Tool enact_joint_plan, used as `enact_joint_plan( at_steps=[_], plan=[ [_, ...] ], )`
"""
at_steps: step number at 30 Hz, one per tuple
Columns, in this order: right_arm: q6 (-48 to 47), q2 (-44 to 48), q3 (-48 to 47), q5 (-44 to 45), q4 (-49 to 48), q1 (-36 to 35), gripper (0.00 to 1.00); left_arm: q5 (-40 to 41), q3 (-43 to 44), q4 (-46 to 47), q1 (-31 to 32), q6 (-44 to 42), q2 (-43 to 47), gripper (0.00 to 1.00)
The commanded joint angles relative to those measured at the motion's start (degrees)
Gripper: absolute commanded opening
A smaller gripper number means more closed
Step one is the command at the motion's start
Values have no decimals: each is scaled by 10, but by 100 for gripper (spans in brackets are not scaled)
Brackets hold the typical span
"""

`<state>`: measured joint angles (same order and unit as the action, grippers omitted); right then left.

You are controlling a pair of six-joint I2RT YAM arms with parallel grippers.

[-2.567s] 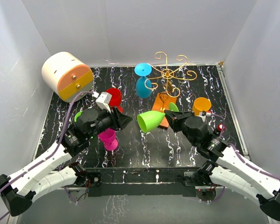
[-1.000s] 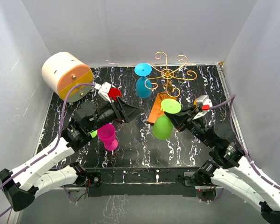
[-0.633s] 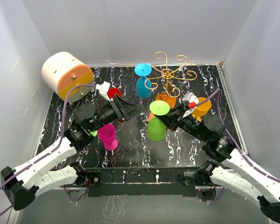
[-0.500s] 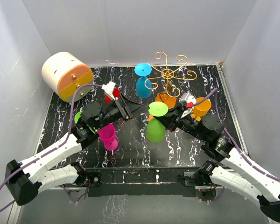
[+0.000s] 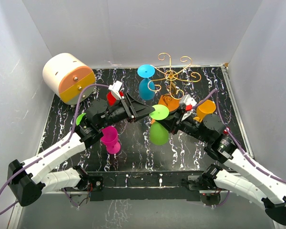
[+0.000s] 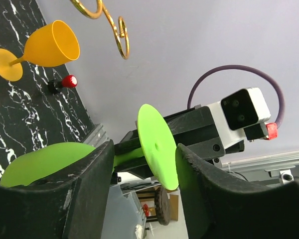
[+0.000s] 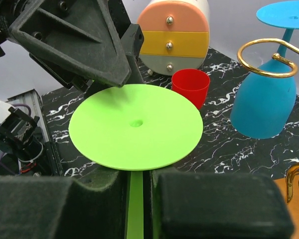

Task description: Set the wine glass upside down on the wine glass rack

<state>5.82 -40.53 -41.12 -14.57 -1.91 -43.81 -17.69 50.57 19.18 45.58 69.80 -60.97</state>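
Status pls, Kim: where's the green wine glass (image 5: 158,133)?

Mid-air over the table (image 5: 133,157), near side of the wine glass rack (image 5: 174,75), apart from it. Bowl down, foot disc up, so it's inverted. Right gripper (image 5: 165,122) is clamped on the stem just under the foot; right wrist cam shows both pads tight on it.

Left gripper (image 5: 144,109)?

Jaws spread, holding nothing. From the left wrist cam the foot disc sits in the gap btwn its fingers. Can't tell if anything touches.

So how far along?

I'd say past halfway. Pick-up and flip look done. Left to do: get the foot slotted into a free gold curl w/ the bowl hanging, then let go. Could be a handover first, judging by the left jaws, but that's a guess.

Rack occupied?

One blue wine glass (image 5: 146,88) hangs upside down on its left side. Other curls look free.

Containers?

Red cup (image 7: 190,85) upright, looks empty. Pink wine glass (image 5: 109,138) upright by the left arm, nothing visible in it. Orange wine glass (image 5: 206,109) beside the right arm, upright, empty. Drawer cylinder (image 5: 69,78) far left: three drawers shut, contents hidden.
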Motion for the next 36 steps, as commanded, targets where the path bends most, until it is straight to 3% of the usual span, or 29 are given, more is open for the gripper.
enact_joint_plan(
  at_steps=[1,4,14,17,20,24,27,29,36],
  plan=[
    [-24,-14,-36,-8,-29,-2,0,-17,23,-22,2,3,13,47],
    [-25,-22,-38,-11,-39,-2,0,-19,23,-30,2,6,10,41],
    [-20,-30,-27,4,-57,-2,0,-19,39,-61,1,-3,17,2],
    [-19,-28,-27,0,-55,-2,0,-19,56,-70,1,-14,16,0],
    [-19,-22,-31,7,-36,-2,17,-18,67,-63,1,-15,18,0],
    [-7,-2,-34,23,-7,-1,52,-3,73,-61,1,-7,25,0],
    [3,18,-35,28,16,-2,70,28,72,-75,1,-4,40,0],
    [6,33,-36,20,34,-2,76,55,72,-99,1,-4,52,0],
    [24,70,-80,22,126,-1,77,128,62,-172,1,25,90,0]
  ],
)
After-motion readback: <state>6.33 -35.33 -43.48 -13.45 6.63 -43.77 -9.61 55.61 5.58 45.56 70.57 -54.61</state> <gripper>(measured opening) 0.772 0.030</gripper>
